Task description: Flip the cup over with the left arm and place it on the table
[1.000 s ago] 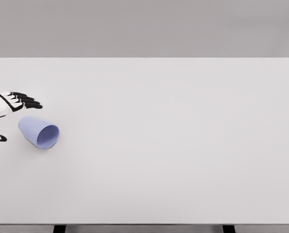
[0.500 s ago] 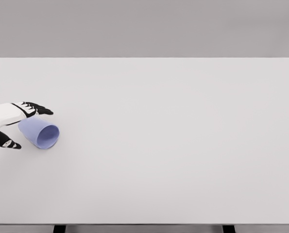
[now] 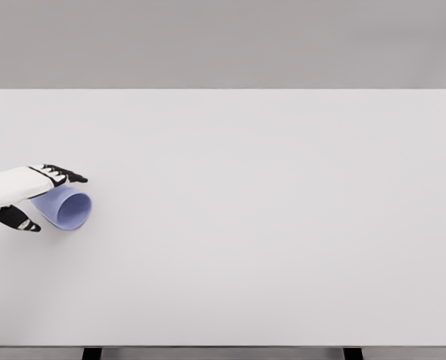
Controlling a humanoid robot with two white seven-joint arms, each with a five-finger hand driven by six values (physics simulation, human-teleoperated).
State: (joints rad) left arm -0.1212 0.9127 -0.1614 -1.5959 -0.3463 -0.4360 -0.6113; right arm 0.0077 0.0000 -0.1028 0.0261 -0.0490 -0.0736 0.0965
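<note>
head view showed the left hand [image 3: 24,193] with fingers [image 3: 67,177] spread astride the cup [image 3: 69,209] lying sideways, mouth pointing right, on the surface [image 3: 267,210].

White table [image 3: 282,225], grey wall behind (plain)

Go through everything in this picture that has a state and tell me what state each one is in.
cup: on its side, mouth facing right and toward the camera, not yet flipped.
left hand: over the cup's closed end, fingers above it and thumb below; a closed grasp cannot be confirmed.
table: bearing the cup near its left edge.
right hand: not in view.
</note>
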